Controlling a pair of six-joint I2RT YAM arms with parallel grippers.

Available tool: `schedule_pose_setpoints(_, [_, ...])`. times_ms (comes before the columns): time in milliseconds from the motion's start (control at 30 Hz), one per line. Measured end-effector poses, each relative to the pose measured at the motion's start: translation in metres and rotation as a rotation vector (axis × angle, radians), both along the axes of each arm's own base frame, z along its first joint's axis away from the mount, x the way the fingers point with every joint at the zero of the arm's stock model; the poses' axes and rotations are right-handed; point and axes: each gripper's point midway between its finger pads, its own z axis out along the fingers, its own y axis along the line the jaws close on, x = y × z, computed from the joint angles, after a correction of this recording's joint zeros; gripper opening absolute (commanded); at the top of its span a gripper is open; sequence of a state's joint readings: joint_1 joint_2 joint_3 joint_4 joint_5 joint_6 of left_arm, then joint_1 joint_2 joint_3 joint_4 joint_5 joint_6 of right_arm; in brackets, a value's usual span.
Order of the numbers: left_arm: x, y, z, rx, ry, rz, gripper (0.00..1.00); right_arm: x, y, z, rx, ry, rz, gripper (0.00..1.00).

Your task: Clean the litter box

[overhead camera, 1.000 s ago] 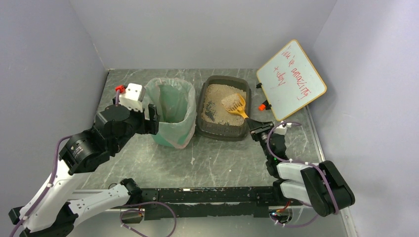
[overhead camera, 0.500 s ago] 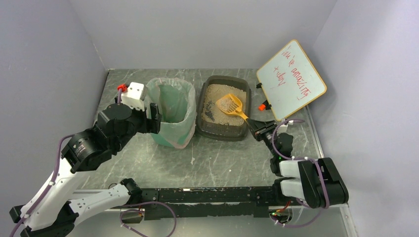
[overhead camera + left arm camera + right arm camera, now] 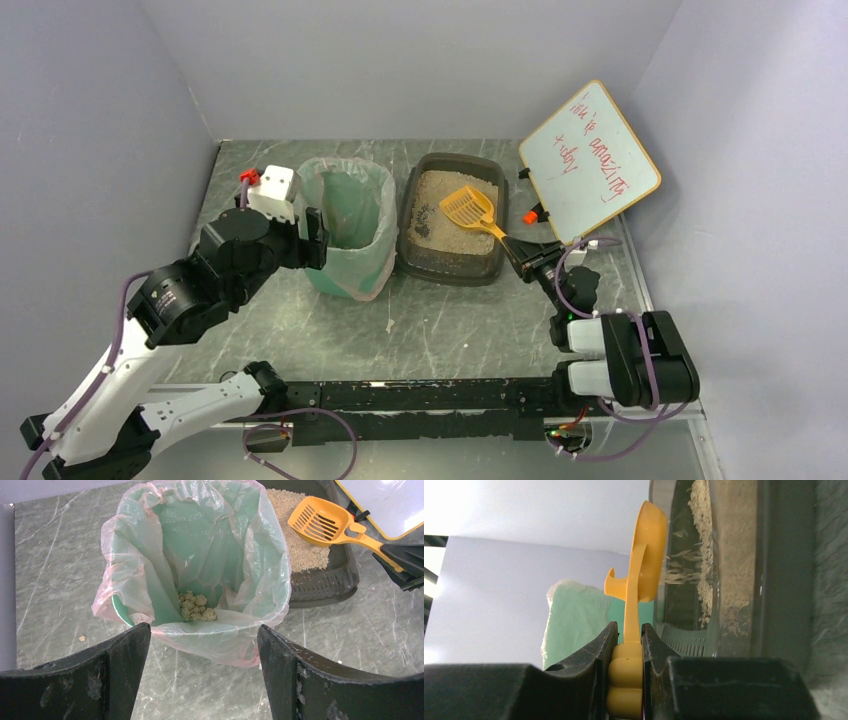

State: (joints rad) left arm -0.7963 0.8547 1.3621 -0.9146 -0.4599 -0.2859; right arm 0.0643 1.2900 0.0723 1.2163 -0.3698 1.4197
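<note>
Sifting under way: the right fingers (image 3: pixel 599 650) clamp the orange scoop (image 3: pixel 466 207) by its handle, head raised over the litter box (image 3: pixel 448 268) just ahead, grains raining through. The left fingers (image 3: pixel 115 655) gape before the green bin (image 3: pixel 335 275). Next, likely: carry any clumps across, level.

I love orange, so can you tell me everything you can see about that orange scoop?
The orange scoop looks like plastic: a slotted bowl on a long handle. The right gripper is shut on the handle's end, holding it raised over the litter box, clear of the sandy litter. Some grains are falling from its bowl.
</note>
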Motion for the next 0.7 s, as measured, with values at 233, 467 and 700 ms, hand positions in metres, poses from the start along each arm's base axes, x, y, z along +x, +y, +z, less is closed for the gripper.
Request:
schedule_pose_setpoints(233, [0.001, -0.001, 0.002, -0.008, -0.007, 0.000, 0.84, 0.004, 0.001, -0.003, 0.046, 0.024, 0.013, 0.00])
schedule_pose_setpoints(467, [0.001, 0.000, 0.002, -0.006, -0.009, 0.003, 0.84, 0.004, 0.008, 0.008, 0.044, -0.005, 0.037, 0.00])
schedule_pose_setpoints(700, [0.003, 0.000, -0.001, 0.001, -0.007, 0.007, 0.85, -0.004, 0.018, 0.022, 0.016, -0.052, 0.066, 0.00])
